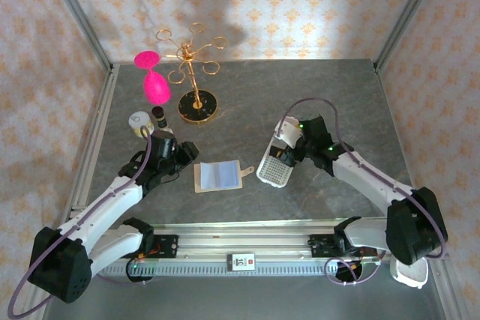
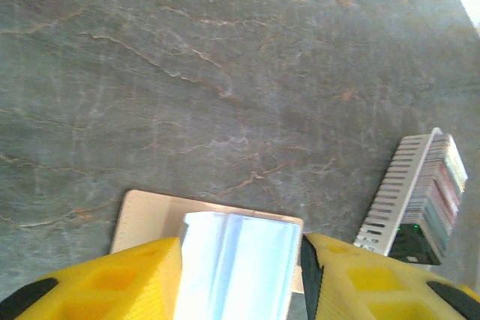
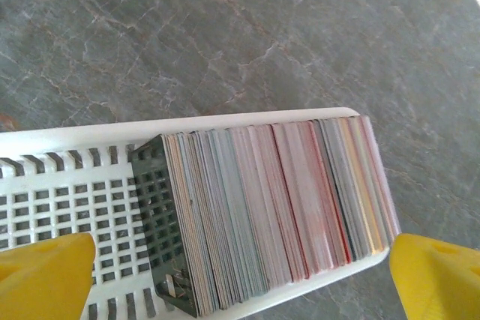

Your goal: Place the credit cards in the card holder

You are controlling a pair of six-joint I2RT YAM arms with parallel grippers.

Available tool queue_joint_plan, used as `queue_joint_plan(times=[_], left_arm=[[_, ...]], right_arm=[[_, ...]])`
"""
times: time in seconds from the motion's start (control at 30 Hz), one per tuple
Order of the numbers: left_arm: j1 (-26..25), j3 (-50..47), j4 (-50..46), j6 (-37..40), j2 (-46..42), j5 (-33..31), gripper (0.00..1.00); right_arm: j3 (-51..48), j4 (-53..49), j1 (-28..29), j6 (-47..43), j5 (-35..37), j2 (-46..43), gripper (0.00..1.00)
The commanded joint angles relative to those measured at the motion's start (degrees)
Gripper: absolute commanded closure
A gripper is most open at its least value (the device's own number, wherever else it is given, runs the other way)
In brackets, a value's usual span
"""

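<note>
The card holder [image 1: 217, 175] lies flat in the middle of the table, a beige wallet with a light blue pocket panel [image 2: 240, 267]. My left gripper [image 1: 182, 157] hovers at its left edge, open, its yellow fingers [image 2: 112, 282] standing either side of the blue panel. The credit cards [image 3: 277, 200] stand on edge in a tight mixed-colour stack in a white slotted basket [image 3: 67, 185], to the holder's right [image 1: 271, 174]. My right gripper [image 3: 241, 252] is wide open just above the stack, its fingers beyond both ends of the cards and touching none.
A gold hanging stand [image 1: 196, 73] on a round black base [image 1: 197, 107] stands at the back, with a pink glass [image 1: 154, 80] hung beside it. Two small jars [image 1: 146, 119] sit behind my left arm. Frame posts and patterned walls bound the table.
</note>
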Motion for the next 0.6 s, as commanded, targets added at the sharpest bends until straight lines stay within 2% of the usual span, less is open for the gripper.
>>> queue_joint_plan(times=[0.0,0.13,0.57], left_arm=[[-0.5,-1.5,2.4,-2.2,0.1,0.2,0.53],[-0.9,-1.5,2.7,-2.0,0.4,0.6,0.53],[-1.0,-2.8,5.6,-2.9,2.6,0.9,0.52]], right_arm=[[0.5,1.3,0.0,-3.1,1.8,2.7,0.00],[0.3,6.2,0.4,-4.7,6.4,4.4,0.00],[1.8,8.8,1.7,-7.6,5.2,8.7,0.02]])
